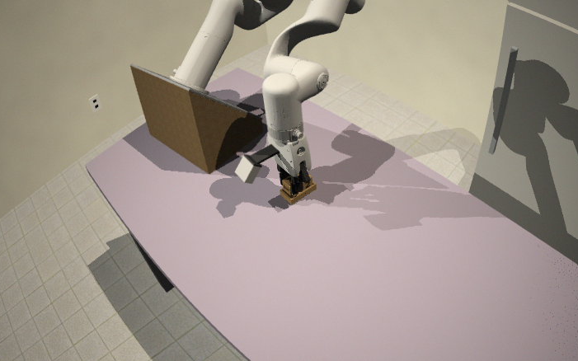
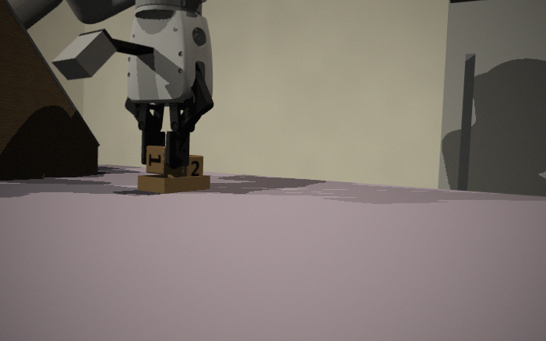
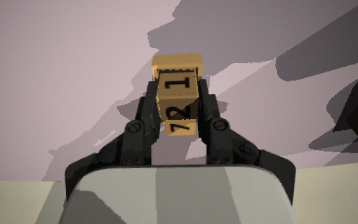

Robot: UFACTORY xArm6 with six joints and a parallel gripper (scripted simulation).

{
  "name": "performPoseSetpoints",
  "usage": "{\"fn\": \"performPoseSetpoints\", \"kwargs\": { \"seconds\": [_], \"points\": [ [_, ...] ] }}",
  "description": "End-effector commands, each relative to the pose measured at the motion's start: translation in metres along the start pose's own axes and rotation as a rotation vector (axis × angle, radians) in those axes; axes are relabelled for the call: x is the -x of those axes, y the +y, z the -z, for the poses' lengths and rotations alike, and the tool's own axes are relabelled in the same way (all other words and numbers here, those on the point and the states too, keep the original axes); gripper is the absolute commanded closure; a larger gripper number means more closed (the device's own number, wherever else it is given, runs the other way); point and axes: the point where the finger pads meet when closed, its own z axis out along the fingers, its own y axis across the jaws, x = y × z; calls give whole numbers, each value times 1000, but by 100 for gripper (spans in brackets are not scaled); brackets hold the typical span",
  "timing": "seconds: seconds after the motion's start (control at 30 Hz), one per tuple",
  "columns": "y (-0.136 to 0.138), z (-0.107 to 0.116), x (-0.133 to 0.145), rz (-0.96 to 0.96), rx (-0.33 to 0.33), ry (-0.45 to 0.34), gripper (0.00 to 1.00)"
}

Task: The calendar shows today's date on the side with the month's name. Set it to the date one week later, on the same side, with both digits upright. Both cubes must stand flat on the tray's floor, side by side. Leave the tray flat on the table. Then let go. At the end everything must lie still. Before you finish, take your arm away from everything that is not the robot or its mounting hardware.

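Observation:
My gripper (image 1: 290, 185) (image 2: 161, 162) (image 3: 178, 93) points down and is shut on a wooden cube (image 2: 149, 152) (image 3: 166, 82). This cube shows a black 1 lying on its side in the exterior view, and a 1 and a 2 in the wrist view. It is at or just above the rim over the tray's left part in the exterior view. The wooden tray (image 1: 302, 195) (image 2: 152, 185) (image 3: 180, 61) sits on the table. The other cube (image 2: 199, 159) (image 3: 169, 128) stands at its right end with an upright 2; a 7 shows in the wrist view. No month name shows. The fingers hide where the cubes meet.
The lilac table (image 1: 349, 278) (image 2: 308, 262) carries the tray. A brown wedge-shaped block (image 1: 165, 116) (image 2: 7, 93) under the arm's base stands left of the tray. A white box on a bracket (image 1: 247, 168) (image 2: 83, 54) juts from the gripper's body. A grey cabinet (image 1: 542, 179) stands beyond the table's right edge.

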Motion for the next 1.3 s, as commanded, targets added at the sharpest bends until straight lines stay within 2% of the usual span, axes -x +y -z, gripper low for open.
{"fn": "performPoseSetpoints", "kwargs": {
  "seconds": [0.0,1.27],
  "points": [
    [-1,1,0,1,-2,0,71],
    [-1,-9,0,1,-2,0,71]
  ]
}}
